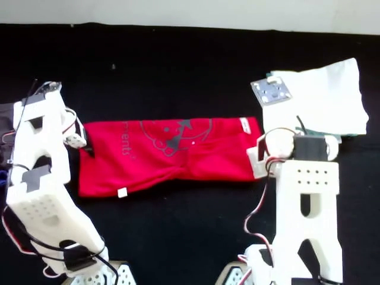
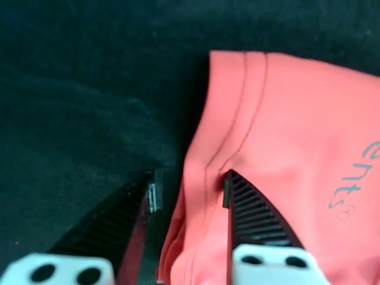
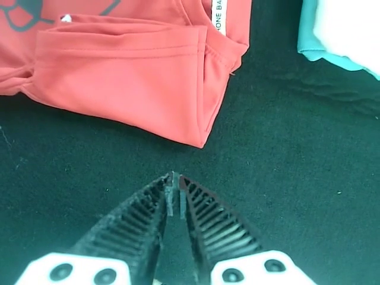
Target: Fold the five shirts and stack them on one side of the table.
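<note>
Black bench beneath everything, dark cloth from edge to edge

Across its middle, a red shirt, folded lengthways into a long band, grey print facing up, one short end by the left arm and the other by the right

Toward the far right, just beyond the red band's end, a folded white shirt, lying on a teal garment with a thin edge showing beneath

Left arm, white, at the bench's left side, bent toward the shirt's hem end; right arm, white, at the right side, wrist beside the opposite end

Left pincer apart, straddling the hemmed edge of the red shirt: one finger on the black-cloth side of the fabric, the other over the red, a fold of hem between them

Right pincer closed, tips pressed together on nothing, over bare black cloth just beside the red shirt's folded corner and not touching it

Grey plate on the right arm, over the white shirt's corner nearest the red one

Neck label, a white strip, at the red shirt's right end

Small white tag at the red shirt's near edge, toward the left end
</note>
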You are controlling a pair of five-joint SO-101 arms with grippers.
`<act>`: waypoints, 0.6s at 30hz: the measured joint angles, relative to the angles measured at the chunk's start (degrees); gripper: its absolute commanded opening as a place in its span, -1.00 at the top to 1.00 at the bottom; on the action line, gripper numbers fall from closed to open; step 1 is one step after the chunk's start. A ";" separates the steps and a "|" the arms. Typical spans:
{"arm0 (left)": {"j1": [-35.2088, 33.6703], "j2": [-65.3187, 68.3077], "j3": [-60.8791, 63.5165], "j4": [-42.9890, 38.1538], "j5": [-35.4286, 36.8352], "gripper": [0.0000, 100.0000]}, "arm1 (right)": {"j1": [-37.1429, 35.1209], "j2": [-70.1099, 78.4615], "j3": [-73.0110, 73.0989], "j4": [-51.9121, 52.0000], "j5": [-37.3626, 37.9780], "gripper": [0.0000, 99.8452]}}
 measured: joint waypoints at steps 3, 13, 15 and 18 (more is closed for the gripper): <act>1.05 2.20 -3.96 4.57 -0.09 0.77 | 0.00 -1.76 0.09 2.37 0.00 0.99; -1.23 3.78 -8.70 10.81 -2.99 0.98 | 0.00 -14.15 12.31 2.55 0.00 0.99; -4.31 3.96 -10.20 11.52 -4.84 0.98 | 0.00 -17.93 17.23 0.79 0.00 0.99; -10.02 4.31 -15.47 14.15 -7.03 0.98 | 1.14 -23.30 26.02 -3.25 0.00 0.99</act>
